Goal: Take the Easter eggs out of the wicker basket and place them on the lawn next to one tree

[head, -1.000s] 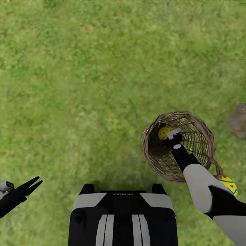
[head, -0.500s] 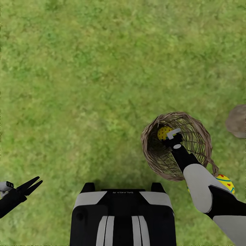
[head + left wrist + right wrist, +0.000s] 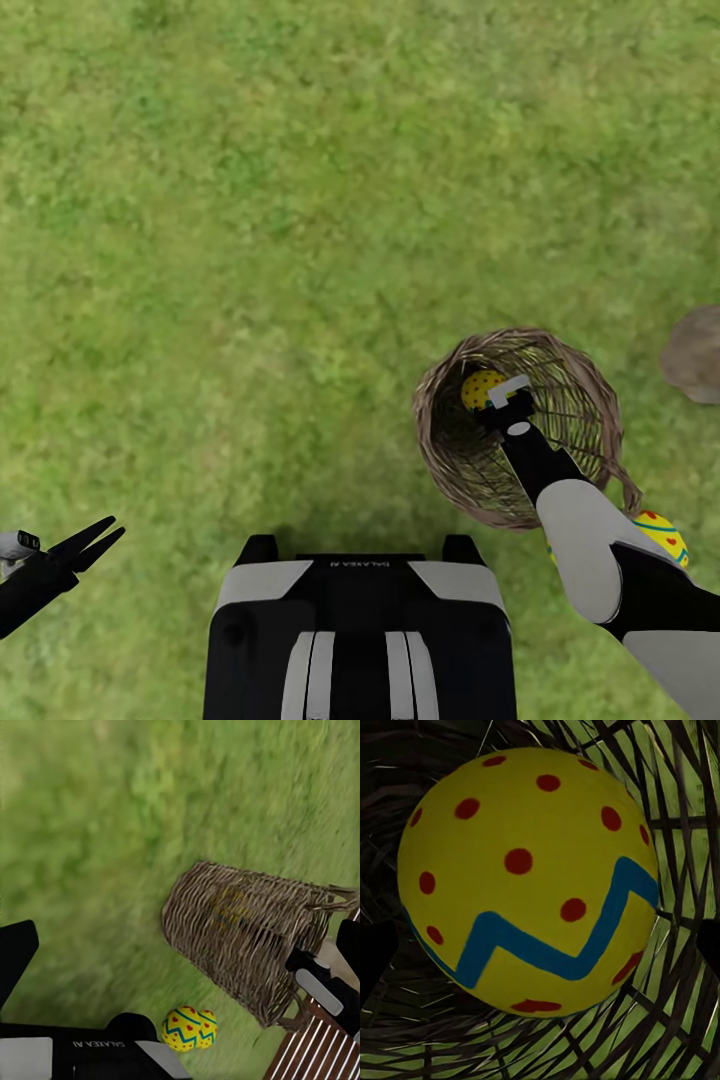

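Nothing had shifted: right claw [image 3: 497, 397] sat deep in the basket [image 3: 560, 400], grip unclear, against the smooth, slippery egg [image 3: 529, 881], best pinched mid-girth.

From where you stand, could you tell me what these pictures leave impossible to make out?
- Right gripper: in the head view its fingertips are sunk in the wicker basket at the dotted egg; grip unclear.
- Third egg: on the grass beside the heart egg, half hidden by the right arm.
- Grey-brown shape: cut off by the head view's edge.
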You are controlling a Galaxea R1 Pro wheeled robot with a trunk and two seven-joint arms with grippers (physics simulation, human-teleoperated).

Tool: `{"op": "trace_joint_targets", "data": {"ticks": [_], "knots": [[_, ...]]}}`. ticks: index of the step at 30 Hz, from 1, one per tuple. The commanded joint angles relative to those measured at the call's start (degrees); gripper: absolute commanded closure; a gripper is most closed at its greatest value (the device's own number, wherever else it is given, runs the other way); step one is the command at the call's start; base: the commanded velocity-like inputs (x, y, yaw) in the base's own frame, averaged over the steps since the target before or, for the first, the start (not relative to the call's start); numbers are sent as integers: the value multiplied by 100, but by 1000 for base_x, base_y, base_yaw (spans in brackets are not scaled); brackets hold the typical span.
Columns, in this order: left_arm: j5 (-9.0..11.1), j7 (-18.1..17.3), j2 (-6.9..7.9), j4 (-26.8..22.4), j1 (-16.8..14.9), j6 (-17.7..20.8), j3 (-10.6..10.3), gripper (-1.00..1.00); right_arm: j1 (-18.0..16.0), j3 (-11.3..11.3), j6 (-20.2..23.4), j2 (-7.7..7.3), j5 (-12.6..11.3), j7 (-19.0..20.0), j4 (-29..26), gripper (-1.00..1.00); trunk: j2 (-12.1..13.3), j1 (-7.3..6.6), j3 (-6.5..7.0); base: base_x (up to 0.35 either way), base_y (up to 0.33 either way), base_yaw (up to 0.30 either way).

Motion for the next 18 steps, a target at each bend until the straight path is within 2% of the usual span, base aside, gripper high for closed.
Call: {"op": "trace_joint_targets", "data": {"ticks": [1, 18], "knots": [[-9, -27, 1, 0, -2, 61, 4, -100, -2, -20, 12, 3, 47, -6, -1, -100, -43, 23, -20, 0, 0, 0], [-9, -26, 2, 0, -2, 61, 4, -100, -2, -20, 56, 3, 47, -3, 4, -100, -725, 396, -325, 0, 0, 0]]}}
